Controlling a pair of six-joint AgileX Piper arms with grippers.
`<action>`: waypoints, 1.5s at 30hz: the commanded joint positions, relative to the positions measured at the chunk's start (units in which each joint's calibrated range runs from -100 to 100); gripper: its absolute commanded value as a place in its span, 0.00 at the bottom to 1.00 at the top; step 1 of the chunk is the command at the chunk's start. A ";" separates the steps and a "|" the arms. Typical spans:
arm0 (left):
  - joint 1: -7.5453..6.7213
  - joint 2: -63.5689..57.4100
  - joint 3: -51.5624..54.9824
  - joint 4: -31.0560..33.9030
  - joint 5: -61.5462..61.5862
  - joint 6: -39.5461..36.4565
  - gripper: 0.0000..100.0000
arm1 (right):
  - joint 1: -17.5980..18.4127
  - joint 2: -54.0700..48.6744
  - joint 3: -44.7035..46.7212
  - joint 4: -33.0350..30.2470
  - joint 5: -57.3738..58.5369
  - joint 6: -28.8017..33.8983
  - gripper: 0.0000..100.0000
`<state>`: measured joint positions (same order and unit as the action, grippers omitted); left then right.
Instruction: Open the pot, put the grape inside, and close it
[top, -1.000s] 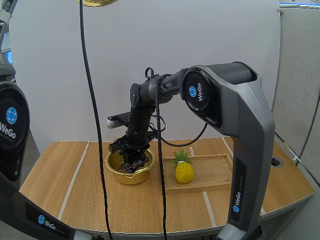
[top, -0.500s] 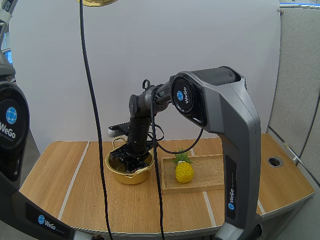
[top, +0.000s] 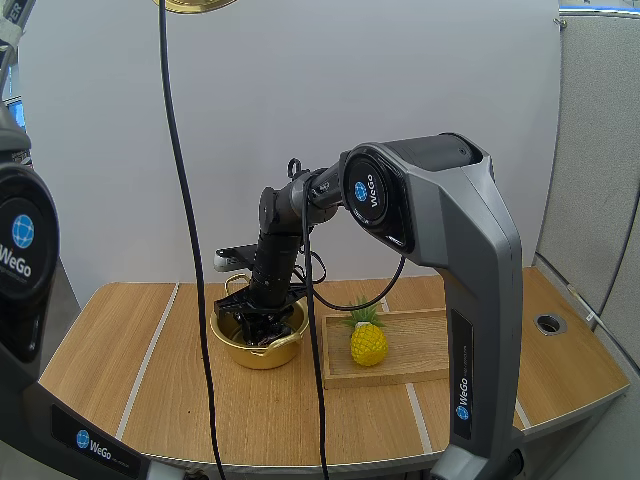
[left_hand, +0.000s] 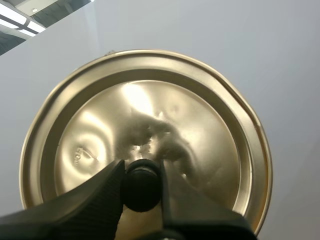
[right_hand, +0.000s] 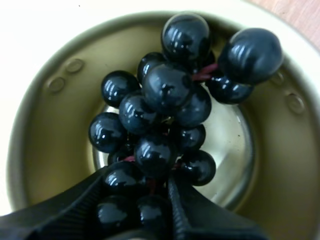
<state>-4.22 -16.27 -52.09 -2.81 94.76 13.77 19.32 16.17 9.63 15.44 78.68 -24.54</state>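
Observation:
The gold pot stands open on the table left of centre. My right gripper reaches down into it. In the right wrist view my right gripper is shut on the stem end of a bunch of dark grapes, which hangs inside the pot just above its bottom. The gold lid is held high above the table. My left gripper is shut on the lid's black knob, with the round lid spreading behind it.
A wooden tray lies right of the pot, with a yellow toy pineapple standing on its left end. My left arm's base fills the near left. Bare table lies in front of and left of the pot.
My right arm has lowered, carrying the grapes, already inside the pot, deeper into it. The lid stays held up high.

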 joint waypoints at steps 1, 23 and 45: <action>-0.16 -0.38 -0.49 0.50 -1.96 -0.41 0.00 | 0.03 -0.30 -0.16 -1.25 1.05 -0.01 0.00; -0.16 -0.38 -0.49 0.50 -1.96 -0.41 0.00 | 0.03 -0.30 -0.16 -7.18 0.37 2.97 0.78; -0.16 -0.38 -0.49 0.50 -1.96 -0.41 0.00 | 0.03 -11.09 -0.16 -7.18 -2.45 2.98 1.00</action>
<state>-4.22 -16.27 -52.09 -2.81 94.76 13.77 19.32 10.41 9.63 8.86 77.24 -21.33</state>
